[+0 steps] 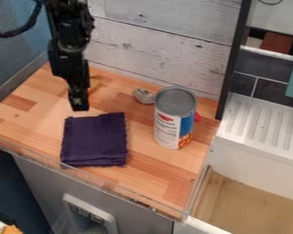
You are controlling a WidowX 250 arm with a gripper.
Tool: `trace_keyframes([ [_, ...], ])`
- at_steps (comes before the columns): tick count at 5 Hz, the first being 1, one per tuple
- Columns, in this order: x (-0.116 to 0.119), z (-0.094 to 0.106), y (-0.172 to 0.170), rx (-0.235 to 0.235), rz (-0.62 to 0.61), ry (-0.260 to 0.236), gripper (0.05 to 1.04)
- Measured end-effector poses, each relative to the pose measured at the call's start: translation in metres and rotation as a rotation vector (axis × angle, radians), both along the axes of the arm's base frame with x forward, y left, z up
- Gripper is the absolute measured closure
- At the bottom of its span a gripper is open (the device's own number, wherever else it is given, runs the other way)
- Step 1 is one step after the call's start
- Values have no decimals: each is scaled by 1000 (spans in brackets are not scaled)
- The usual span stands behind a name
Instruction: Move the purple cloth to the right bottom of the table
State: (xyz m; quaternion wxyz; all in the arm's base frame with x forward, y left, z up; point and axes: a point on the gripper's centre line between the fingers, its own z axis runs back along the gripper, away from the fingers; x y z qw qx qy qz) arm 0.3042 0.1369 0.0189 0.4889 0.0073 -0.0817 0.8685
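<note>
Aiming for the near right corner of the table (pixel 164 185), we should stop short of the clear front lip (pixel 112 188). The folded purple cloth (pixel 95 140) lies flat, left of centre; we'd do well to pinch its layers together and pass in front of the can (pixel 173 119). Just beyond the cloth hangs the gripper (pixel 80 107), spread or pressed together, we cannot tell.

A can (pixel 168 123) stands beside a metal spoon (pixel 144 96) on the wooden counter (pixel 158 167).
</note>
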Motion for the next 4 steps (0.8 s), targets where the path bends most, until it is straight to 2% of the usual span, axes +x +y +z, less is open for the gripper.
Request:
trace_keyframes([
  [1,-18,0,-21,5,-148,-15,82],
  [2,-31,-5,-34,0,-190,-50,83],
  [4,-37,-14,-61,32,-269,-52,82],
])
